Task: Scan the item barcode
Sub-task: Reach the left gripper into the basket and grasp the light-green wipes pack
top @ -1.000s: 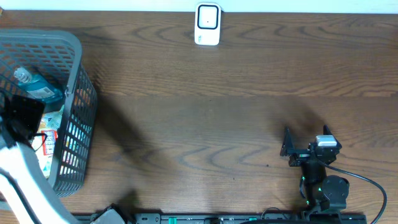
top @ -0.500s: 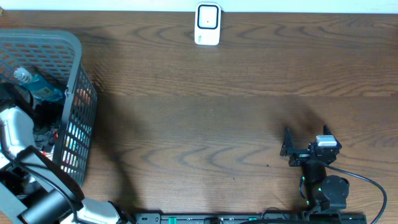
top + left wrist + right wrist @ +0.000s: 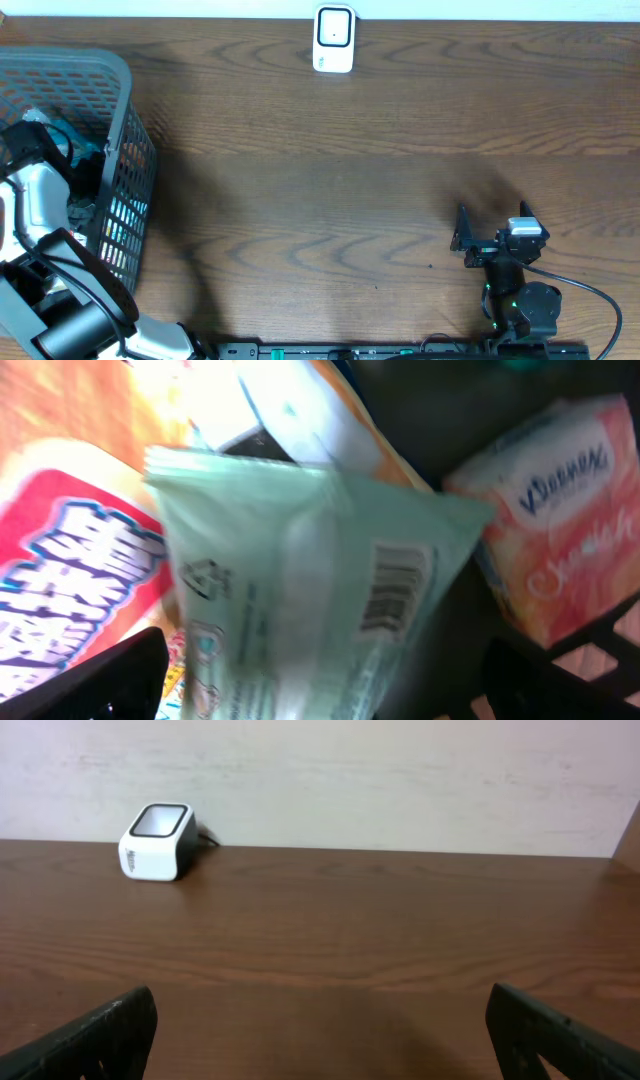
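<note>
A pale green soft packet [image 3: 290,580] with a printed barcode [image 3: 395,588] lies among goods inside the grey mesh basket [image 3: 122,110] at the table's left. My left gripper [image 3: 335,695] hangs open just over that packet, its two dark fingers either side and not touching it. From overhead the left arm [image 3: 35,200] reaches down into the basket and hides the fingers. The white barcode scanner [image 3: 333,40] stands at the far edge, also in the right wrist view [image 3: 156,840]. My right gripper [image 3: 492,218] rests open and empty at the near right.
Next to the packet lie an orange Kleenex tissue pack [image 3: 555,530] and a red and orange wrapper [image 3: 70,550]. A blue bottle [image 3: 75,140] shows in the basket. A black cable [image 3: 590,300] runs from the right arm's base.
The left arm has swung down and further into the basket, covering more of its contents. The right arm has stayed still.
</note>
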